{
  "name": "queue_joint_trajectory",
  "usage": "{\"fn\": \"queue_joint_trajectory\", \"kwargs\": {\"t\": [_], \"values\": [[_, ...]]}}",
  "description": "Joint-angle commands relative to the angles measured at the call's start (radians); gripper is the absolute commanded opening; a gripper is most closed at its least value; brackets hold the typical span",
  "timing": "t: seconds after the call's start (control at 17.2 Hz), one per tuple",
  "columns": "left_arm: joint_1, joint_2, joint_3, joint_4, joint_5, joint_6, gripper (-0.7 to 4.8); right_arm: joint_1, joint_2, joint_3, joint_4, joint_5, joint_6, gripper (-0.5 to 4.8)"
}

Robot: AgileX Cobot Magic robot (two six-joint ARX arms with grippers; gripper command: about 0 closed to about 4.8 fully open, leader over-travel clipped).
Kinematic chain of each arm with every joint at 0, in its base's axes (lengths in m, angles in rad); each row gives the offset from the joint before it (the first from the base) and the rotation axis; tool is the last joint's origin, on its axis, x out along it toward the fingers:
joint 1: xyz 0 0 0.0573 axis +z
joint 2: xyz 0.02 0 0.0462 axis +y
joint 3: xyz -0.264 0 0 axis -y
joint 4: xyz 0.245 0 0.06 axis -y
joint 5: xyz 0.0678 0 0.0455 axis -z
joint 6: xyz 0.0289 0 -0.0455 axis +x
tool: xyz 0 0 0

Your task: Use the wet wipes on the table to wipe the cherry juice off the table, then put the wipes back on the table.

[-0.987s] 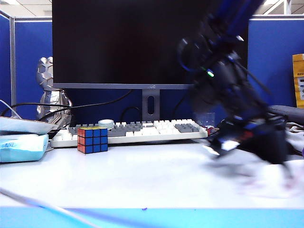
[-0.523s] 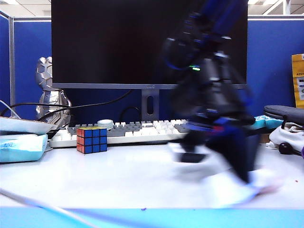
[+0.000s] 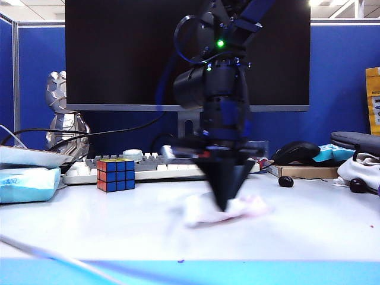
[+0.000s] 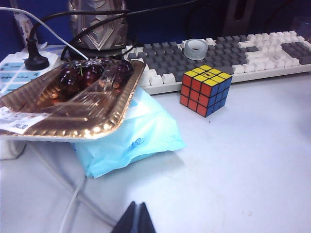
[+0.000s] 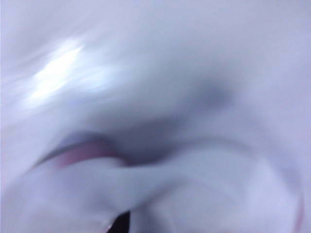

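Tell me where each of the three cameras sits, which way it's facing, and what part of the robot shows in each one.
Exterior view: low at the table's front edge, facing the monitor; the right gripper points down, shut on the wet wipes.
Left wrist view: above the table's left part, facing the keyboard; only the left gripper's shut tips show.
Right wrist view: pressed close over the blurred wet wipes; a dark sliver of gripper shows.
Shared: exterior and left wrist views both show the Rubik's cube, keyboard and blue tissue pack.

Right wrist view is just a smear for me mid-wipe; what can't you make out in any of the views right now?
- Right wrist view: motion blur; only the wet wipes with a pink stain show, no table detail.
- Exterior view: right gripper pressed into the blurred wipes; any cherry juice under them is hidden.
- Left wrist view: left gripper cut off by the frame edge; only its closed tips show.
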Motion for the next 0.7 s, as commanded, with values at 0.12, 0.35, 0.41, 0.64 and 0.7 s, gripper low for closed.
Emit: {"fn": "queue_joint_trajectory", "kwargs": {"t": [0.12,0.35,0.41,0.64,0.7], "values": [[0.002,-0.003,-0.001,-0.010,0.005,-0.004,-0.02,-0.093,0.013,0.001,-0.182,0.282,0.011,-0.06],[0.002,-0.003,-0.001,-0.010,0.005,-0.003,-0.02,-0.182,0.012,0.000,-0.249,0.333,0.011,-0.06],[0.002,-0.003,-0.001,-0.010,0.005,-0.003,-0.02,-0.200,0.013,0.000,-0.248,0.330,0.011,-0.06],[0.002,-0.003,-0.001,-0.010,0.005,-0.003,-0.02,-0.244,0.015,-0.004,-0.246,0.328,0.003,-0.06],[0.002,-0.003,-0.001,-0.010,0.005,-0.003,-0.02,-0.256,0.017,-0.004,-0.246,0.305,0.002,-0.06]]}}
